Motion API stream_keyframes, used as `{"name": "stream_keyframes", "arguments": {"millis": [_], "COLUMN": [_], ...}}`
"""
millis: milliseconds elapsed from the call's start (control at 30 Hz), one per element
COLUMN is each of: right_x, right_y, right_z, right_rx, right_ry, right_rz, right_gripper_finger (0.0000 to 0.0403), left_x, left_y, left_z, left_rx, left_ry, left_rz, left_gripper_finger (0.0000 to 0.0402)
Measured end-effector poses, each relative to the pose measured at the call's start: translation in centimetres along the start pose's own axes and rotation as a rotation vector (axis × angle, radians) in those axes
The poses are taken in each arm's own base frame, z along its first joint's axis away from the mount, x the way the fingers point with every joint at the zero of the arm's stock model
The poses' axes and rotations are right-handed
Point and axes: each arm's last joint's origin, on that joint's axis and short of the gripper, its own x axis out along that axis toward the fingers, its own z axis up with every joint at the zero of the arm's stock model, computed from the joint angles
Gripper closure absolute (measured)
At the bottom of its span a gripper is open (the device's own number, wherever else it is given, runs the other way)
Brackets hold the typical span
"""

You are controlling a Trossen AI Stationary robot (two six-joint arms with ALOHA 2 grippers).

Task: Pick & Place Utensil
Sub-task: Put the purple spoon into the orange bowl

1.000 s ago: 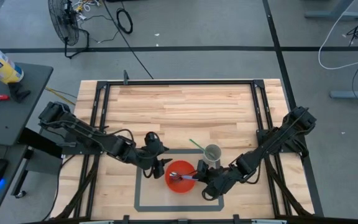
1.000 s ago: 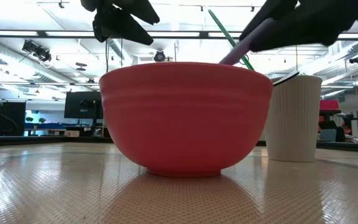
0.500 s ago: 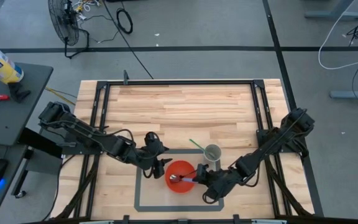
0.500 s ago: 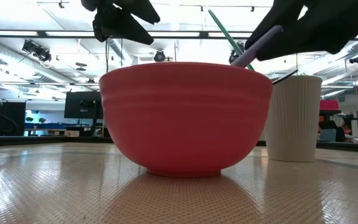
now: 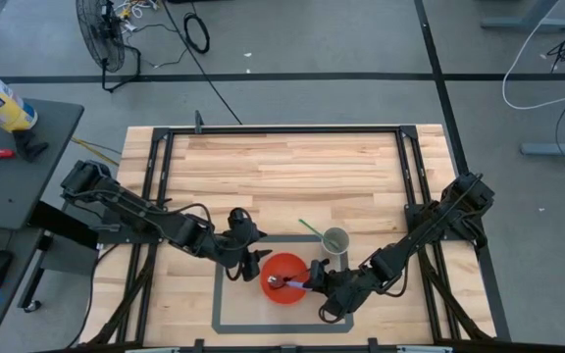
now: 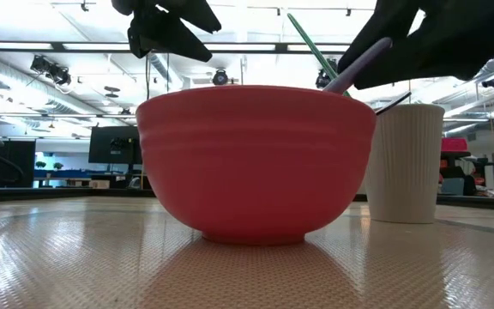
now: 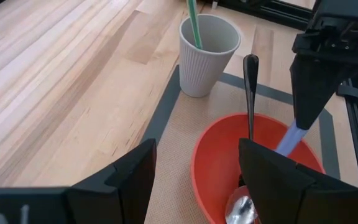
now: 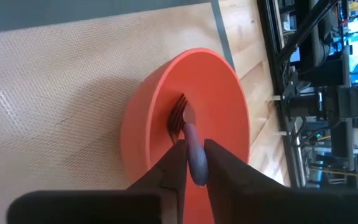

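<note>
A red bowl stands on a tan mat, with a white ribbed cup holding a green straw just behind it to the right. A black-handled fork lies in the bowl, its handle leaning on the far rim. My right gripper is at the bowl's right rim, shut on a purple-handled spoon. My left gripper hovers open and empty above the bowl's left side. In the left wrist view the bowl lies just ahead of the left gripper's fingers. My right gripper pinches the spoon's purple handle between its two fingers, which lie along the handle. It comes slanting down from the table's right. The spoon is tilted, its head pointing down past the rim inside the bowl; I cannot tell whether the head touches it.
The mat is framed by dark tape on the wooden table. The cup stands close behind the right arm. Free wooden table lies beyond the cup toward the far edge.
My right gripper has come down a little with the spoon. The purple handle now crosses the bowl's rim farther right, and the spoon's silver end shows in the bowl.
</note>
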Motion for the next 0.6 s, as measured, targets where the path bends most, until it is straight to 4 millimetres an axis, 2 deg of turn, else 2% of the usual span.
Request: {"name": "stream_keyframes", "arguments": {"millis": [233, 600], "right_x": [0.00, -0.02], "right_y": [0.13, 0.49], "right_z": [0.06, -0.07], "right_rx": [0.056, 0.113], "right_ry": [-0.028, -0.039], "right_rz": [0.035, 0.098], "right_gripper_finger": [0.0315, 0.0311], "left_x": [0.00, 0.00], "left_y": [0.00, 0.00], "left_z": [0.00, 0.00], "left_rx": [-0.001, -0.001], "left_ry": [0.000, 0.000], "left_rz": [0.000, 0.000], "left_gripper_finger": [0.0170, 0.0170]}}
